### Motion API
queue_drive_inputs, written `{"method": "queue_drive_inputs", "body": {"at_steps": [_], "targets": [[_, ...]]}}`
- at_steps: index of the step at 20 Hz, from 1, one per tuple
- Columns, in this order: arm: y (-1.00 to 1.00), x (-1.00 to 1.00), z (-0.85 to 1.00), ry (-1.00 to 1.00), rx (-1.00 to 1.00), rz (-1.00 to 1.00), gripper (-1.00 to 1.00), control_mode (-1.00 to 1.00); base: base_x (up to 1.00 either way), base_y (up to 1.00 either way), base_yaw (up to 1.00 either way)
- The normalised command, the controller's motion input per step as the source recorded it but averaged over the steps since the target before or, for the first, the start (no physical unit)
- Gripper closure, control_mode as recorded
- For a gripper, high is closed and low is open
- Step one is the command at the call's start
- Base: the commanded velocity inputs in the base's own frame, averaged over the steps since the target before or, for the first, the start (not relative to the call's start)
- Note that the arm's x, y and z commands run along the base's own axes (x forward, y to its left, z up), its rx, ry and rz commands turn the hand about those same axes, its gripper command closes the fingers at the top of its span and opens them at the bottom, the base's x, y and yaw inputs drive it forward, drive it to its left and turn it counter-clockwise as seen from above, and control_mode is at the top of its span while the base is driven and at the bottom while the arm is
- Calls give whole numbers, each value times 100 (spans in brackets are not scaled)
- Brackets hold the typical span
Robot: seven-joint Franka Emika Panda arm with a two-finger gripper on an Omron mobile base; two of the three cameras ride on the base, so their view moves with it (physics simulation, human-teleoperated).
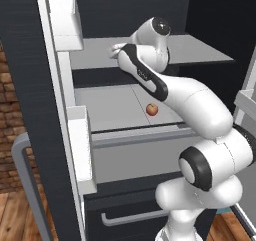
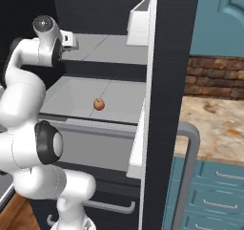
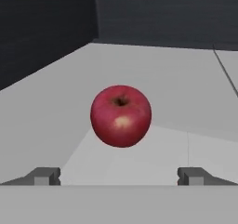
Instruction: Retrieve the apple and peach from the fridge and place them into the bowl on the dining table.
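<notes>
On the fridge [image 1: 30, 135] shelf, the apple [image 3: 121, 116] is approached – gripper [image 3: 119, 176] spread wide, empty; closing around it is needed next.

A red-brown brick wall [image 2: 214, 76] stands behind a mottled beige stone counter top [image 2: 214, 124]. Under this counter top there are teal cabinet drawers [image 2: 214, 195] with thin grey bar handles. A teal panelled wall cabinet [image 2: 221, 19] hangs above the bricks. Low down, a wooden plank floor [image 1: 12, 220] is visible.
</notes>
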Motion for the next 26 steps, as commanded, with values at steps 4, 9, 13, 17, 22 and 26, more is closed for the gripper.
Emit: {"method": "queue_drive_inputs", "body": {"at_steps": [4, 9, 13, 17, 22, 26], "targets": [[15, 50, -8, 0, 0, 0, -100, -100, 0, 0, 0], [17, 51, -7, 0, 0, 0, -100, -100, 0, 0, 0], [11, 50, -3, 0, 0, 0, -100, -100, 0, 0, 0], [4, 20, -8, 4, 0, -1, -100, -100, 0, 0, 0], [0, -2, -29, 8, -1, -6, -100, -100, 0, 0, 0], [0, -8, -47, 7, -1, -6, -100, -100, 0, 0, 0]]}}
